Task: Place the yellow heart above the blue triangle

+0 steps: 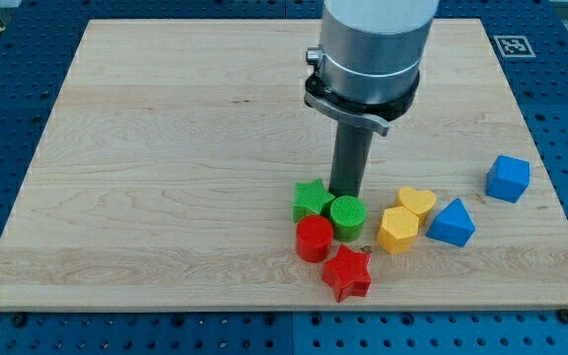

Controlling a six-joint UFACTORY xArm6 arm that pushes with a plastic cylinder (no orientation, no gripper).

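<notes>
- The bench (166,148) was a pale wooden board on a blue perforated surface (8,335); most of its upper and left area carried no blocks.
- The arm (373,39) entered from the view's top as a wide grey cylinder with a dark collar, and narrowed into the dark rod.
- My tip (345,194) stood at the upper edge of the block cluster, between the green star (311,199) on its left and the green cylinder (347,217) just below it. It appeared to touch or nearly touch both; I could not tell which.
- The rig carried no gripper, so there was no jaw state for me to report; the rod was the only working end in view.
- The red cylinder (315,238) sat directly below the green star and against the left side of the green cylinder.
- The red star (348,272) lay below both cylinders, nearest the view's bottom edge of the bench.
- The yellow heart (417,202) lay to the right of my tip, well clear of it, with bare board in between.
- A second yellow block (398,229), of a hexagon-like shape, sat just below and left of the heart, touching it or nearly so.
- The blue triangle (452,223) sat just right of the heart and slightly lower, close beside both yellow blocks.
- The heart was therefore to the upper left of the triangle, not directly above it.
- The blue cube (508,177) stood apart at the view's right, above and right of the triangle.
- A printed marker tag (513,44) sat at the bench's top right corner.
</notes>
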